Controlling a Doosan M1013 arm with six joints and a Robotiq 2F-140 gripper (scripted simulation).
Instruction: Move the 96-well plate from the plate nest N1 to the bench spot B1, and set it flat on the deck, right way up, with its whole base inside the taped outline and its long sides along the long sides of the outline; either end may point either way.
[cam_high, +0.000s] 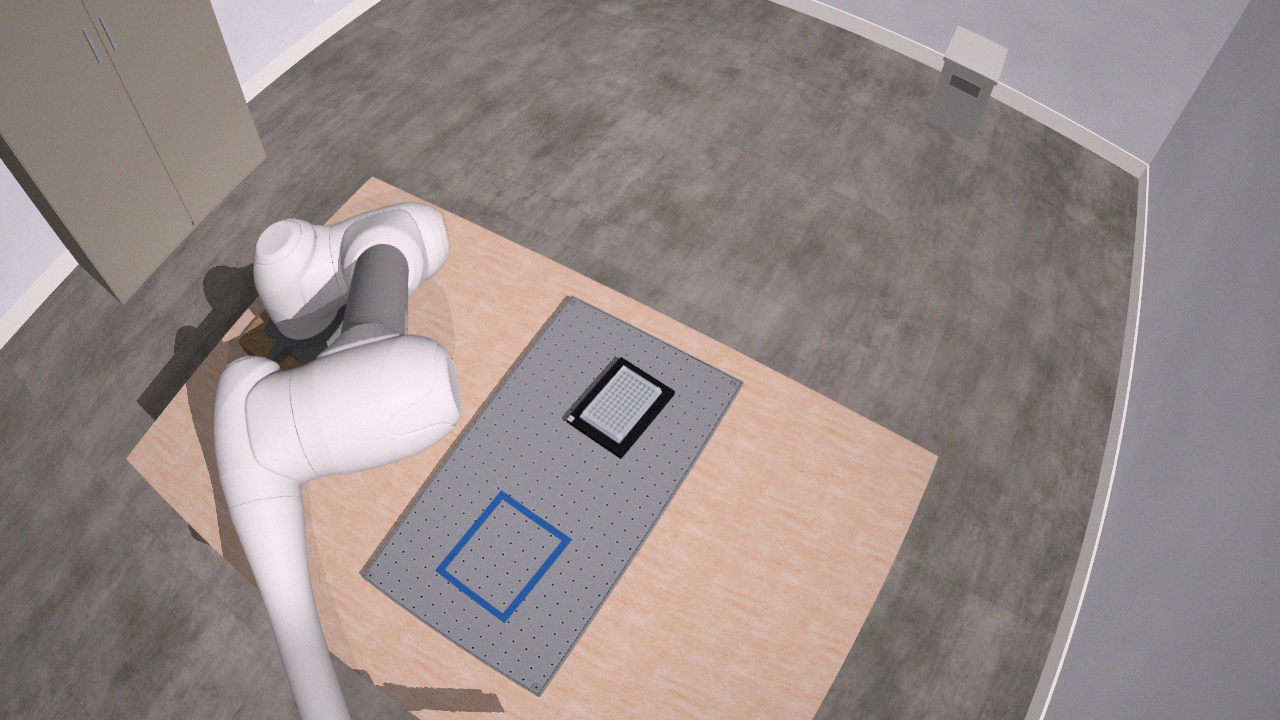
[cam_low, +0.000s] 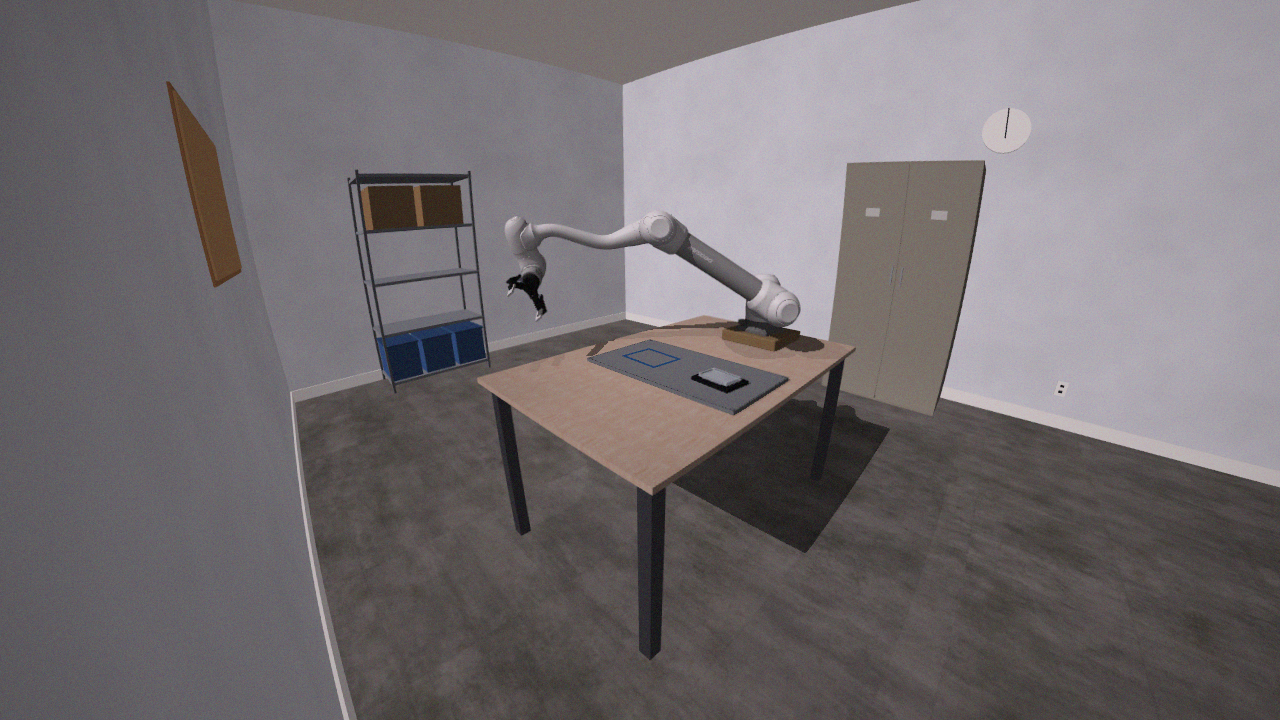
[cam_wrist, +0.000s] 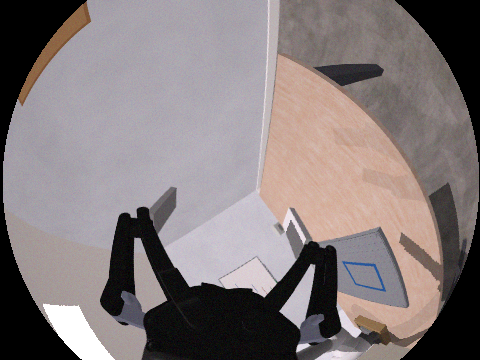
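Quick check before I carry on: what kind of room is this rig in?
Likely a small lab workroom: a white 96-well plate on a grey perforated deck, a metal shelf rack with boxes, and a beige storage cabinet.

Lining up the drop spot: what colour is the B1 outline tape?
Blue, clearest in the top view: B1 outline.

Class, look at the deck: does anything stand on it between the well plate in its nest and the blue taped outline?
Nothing visible does. Only bare deck lies between the well plate in its nest and the blue outline; the open end effector hangs beyond the table.
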